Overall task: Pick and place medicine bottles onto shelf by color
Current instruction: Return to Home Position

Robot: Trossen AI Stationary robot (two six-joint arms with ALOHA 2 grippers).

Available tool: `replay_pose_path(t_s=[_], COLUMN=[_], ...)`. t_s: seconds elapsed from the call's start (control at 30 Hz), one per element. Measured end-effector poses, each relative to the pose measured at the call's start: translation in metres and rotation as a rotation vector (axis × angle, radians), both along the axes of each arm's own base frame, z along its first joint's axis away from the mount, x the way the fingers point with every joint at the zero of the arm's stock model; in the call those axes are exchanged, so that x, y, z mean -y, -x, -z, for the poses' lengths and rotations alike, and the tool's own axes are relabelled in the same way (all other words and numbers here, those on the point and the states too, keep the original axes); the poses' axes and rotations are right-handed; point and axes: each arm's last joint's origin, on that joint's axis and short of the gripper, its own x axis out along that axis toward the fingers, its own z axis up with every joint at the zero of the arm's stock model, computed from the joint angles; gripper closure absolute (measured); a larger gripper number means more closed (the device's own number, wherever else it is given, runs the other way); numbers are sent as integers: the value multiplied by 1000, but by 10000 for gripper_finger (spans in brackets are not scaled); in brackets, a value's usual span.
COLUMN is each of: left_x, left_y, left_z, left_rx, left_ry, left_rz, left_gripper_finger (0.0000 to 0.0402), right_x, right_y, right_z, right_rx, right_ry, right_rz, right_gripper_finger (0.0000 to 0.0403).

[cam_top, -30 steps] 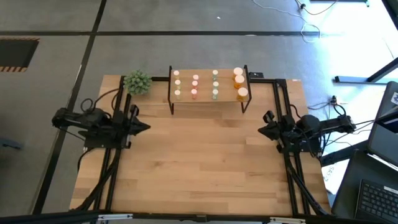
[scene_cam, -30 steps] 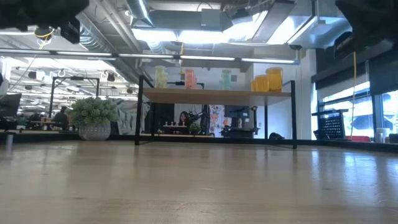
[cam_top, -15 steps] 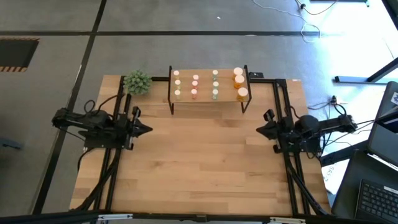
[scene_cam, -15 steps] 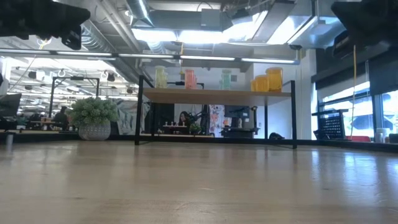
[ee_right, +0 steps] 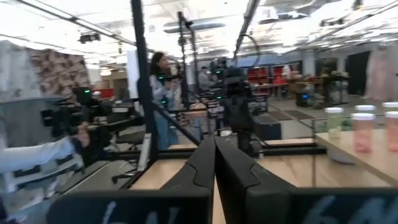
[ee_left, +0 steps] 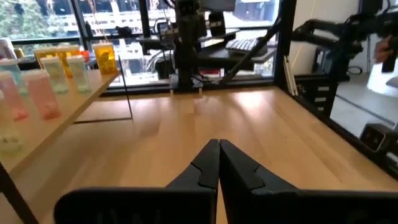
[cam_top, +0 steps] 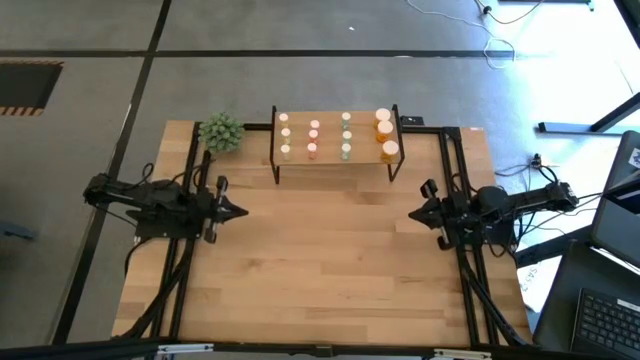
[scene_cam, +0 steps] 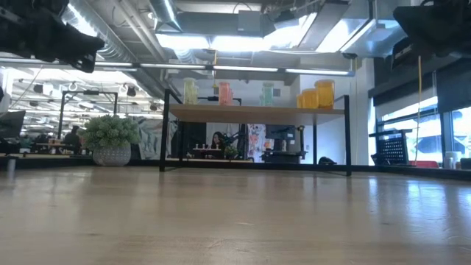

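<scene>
The shelf point(cam_top: 365, 137), a light-wood board on black legs, stands at the table's far edge. The medicine bottles stand upright on it in colour columns: yellowish point(cam_top: 285, 134), pink point(cam_top: 313, 138), green point(cam_top: 346, 135) and larger orange ones point(cam_top: 385, 130). In the low view they line the board's top point(scene_cam: 257, 112). My left gripper point(cam_top: 244, 212) hovers shut over the table's left side, pointing level toward the right. My right gripper point(cam_top: 411, 215) hovers shut over the right side, pointing toward the left. Both sit nearer than the shelf, and neither holds anything.
A green spiky plant ball in a pot point(cam_top: 221, 132) sits left of the shelf at the far left corner. Black rails point(cam_top: 188, 270) run along the table's left and right sides. Bare wooden tabletop point(cam_top: 325, 260) lies between the arms. A laptop point(cam_top: 610, 310) sits off the table's right.
My left gripper has sunk a little toward the table and tipped to level, still shut. The bottles and the shelf have not moved.
</scene>
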Motion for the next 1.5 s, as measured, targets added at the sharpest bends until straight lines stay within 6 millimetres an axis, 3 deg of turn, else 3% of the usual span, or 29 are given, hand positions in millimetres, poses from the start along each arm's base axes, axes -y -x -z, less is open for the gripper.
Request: replay_pose_path(t_s=[0.2, 0.43, 0.83, 1.07, 1.5], left_x=[-1, -7, -5, -4, -2], left_y=[0, 1, 0, -6, -7], left_z=[8, 8, 10, 23, 24], left_rx=[-84, -89, -100, -65, -16], left_ry=[-44, -103, -174, -181, -206], left_rz=[-34, -239, -180, -180, -142], left_gripper_finger=[396, 400, 398, 400, 394], right_x=[-1, 0, 0, 1, 1], right_y=[-1, -1, -1, -1, -1], right_z=[5, 6, 6, 5, 5], right_rx=[-50, -38, -56, -56, -60], right_ry=[26, 158, 30, 18, -6], right_rz=[-25, 38, 6, 42, 34], right_gripper_finger=[394, 391, 385, 385, 385])
